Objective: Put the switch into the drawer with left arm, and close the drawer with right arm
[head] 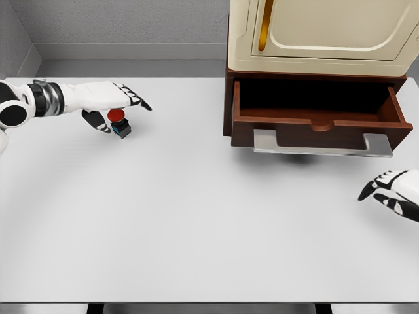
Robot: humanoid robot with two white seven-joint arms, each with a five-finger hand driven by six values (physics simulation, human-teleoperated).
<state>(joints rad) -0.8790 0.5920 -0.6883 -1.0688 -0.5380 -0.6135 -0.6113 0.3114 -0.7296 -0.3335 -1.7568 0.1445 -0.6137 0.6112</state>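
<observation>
Near the table's (196, 229) far left edge, the left hand (111, 108) is open by the red-capped switch (118, 122), not gripping it yet. Next: carry it to the open drawer (314, 121) at the far right. The right hand (393, 191) waits, fingers relaxed.

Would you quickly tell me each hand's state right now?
Left hand: open by the switch, not gripping it yet.
Right hand: open, holding nothing.
</observation>
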